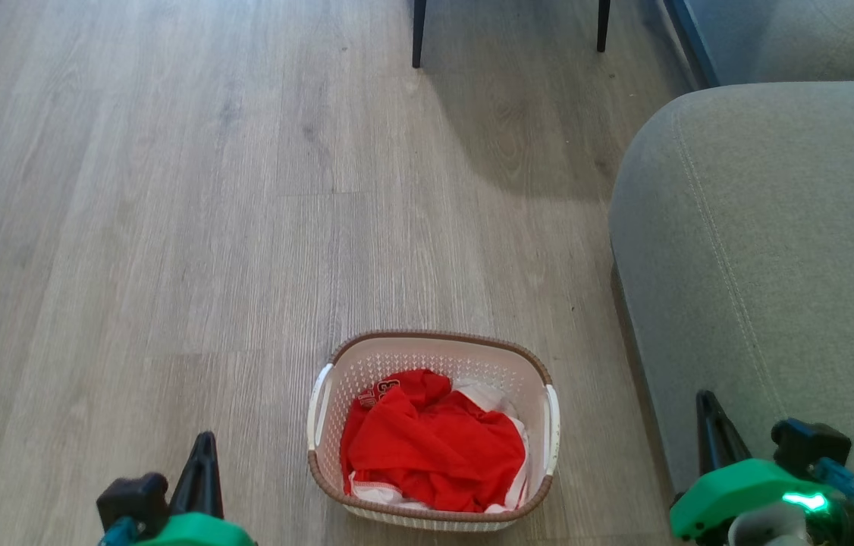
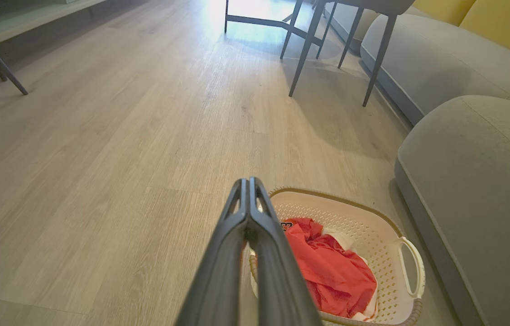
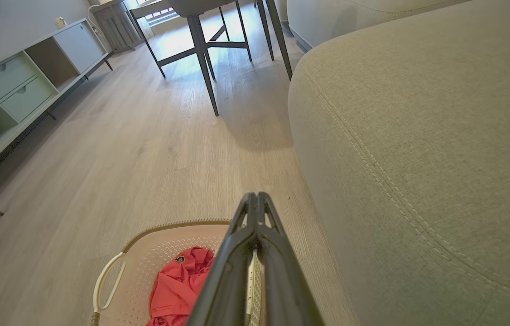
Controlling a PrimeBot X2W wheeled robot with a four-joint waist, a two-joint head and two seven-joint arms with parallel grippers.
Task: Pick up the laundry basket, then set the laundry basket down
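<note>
Head view: the basket (image 1: 412, 361) sits flat on the floor (image 1: 169, 227) at the lower centre of the frame, just beside the grey sofa (image 1: 776, 265) that takes up the right side.
Contents: a red garment (image 1: 434, 447) lies bunched over some white cloth (image 1: 486, 394).
Left end effector (image 1: 205, 440): it is at the lower left of the head view, apart from the basket. In the left wrist view its fingers (image 2: 223, 271) lie pressed together up to the tips, with nothing between them.
Right end effector (image 1: 703, 396): it is at the lower right, in front of the sofa. In the right wrist view its fingers (image 3: 228, 280) likewise meet at the tips and hold nothing.
Handles (image 1: 553, 428): there is a white loop at each short end of the basket, and neither is touched.
Done: nothing yet, as I judge it, since the basket rests on the floor and both arms stand off it.
Left: the whole job remains, which is parting the fingers, reaching the handles, lifting, then setting down.
Writing: a pale patch (image 1: 378, 393) with marks shows at the garment's upper left, too small to read. I can make out no brand on the basket.
Background: dark furniture legs (image 1: 418, 34) stand at the top of the frame.
</note>
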